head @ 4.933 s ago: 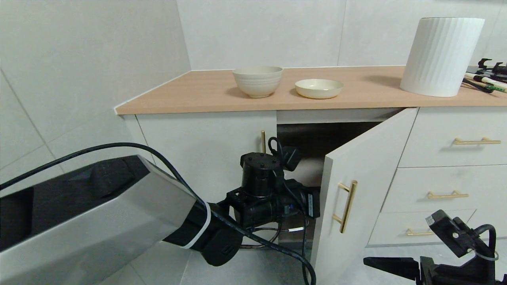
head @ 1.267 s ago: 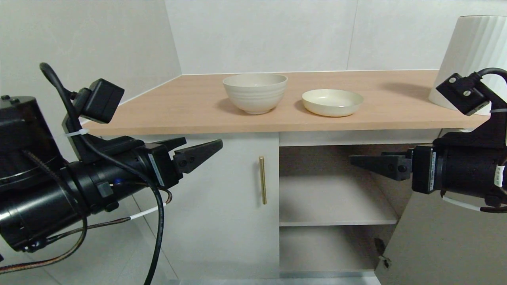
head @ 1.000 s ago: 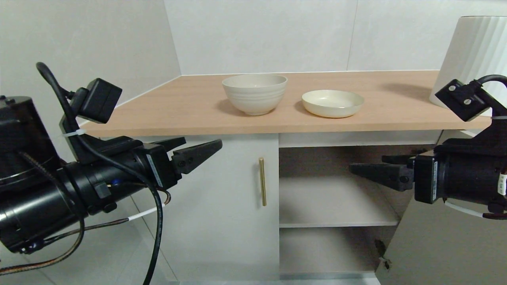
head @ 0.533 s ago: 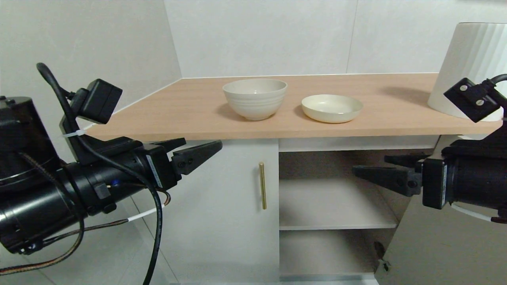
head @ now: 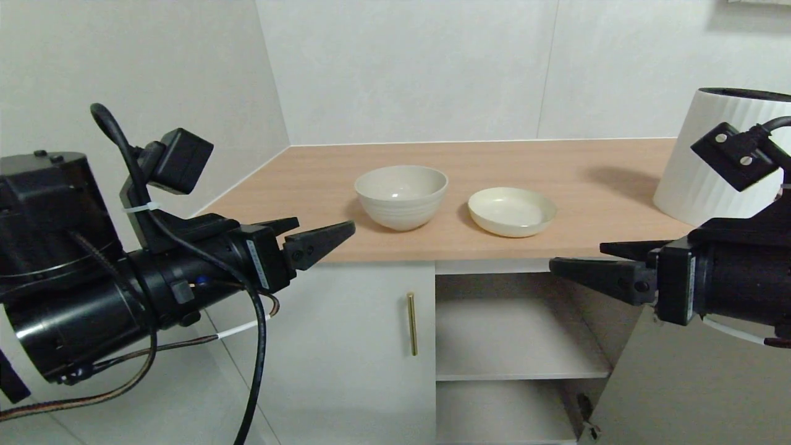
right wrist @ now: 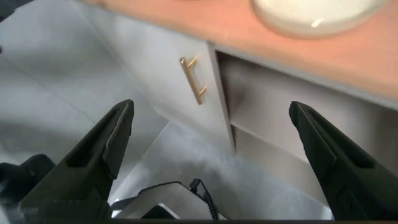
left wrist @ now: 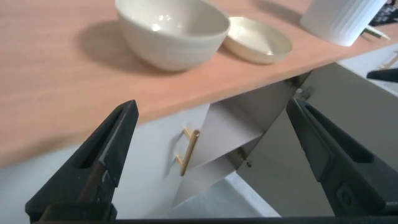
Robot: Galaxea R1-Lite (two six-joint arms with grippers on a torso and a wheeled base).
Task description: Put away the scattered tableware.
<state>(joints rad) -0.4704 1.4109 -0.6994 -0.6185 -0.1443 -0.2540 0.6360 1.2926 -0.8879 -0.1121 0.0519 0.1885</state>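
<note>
while both arms hang in front of the cabinet, the left gripper and the right gripper each stand with fingers spread wide, holding nothing. the ribbed bowl and the shallow dish sit upright, close together but not touching, on the wooden countertop, with a white ribbed container well to their right. below the dish a cabinet compartment stands open, showing a shelf; the neighbouring door is closed.

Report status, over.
Left gripper open, right gripper open, both empty. Ribbed cream bowl and shallow cream dish side by side on wooden countertop. White cabinet open beneath, nothing blocking.
</note>
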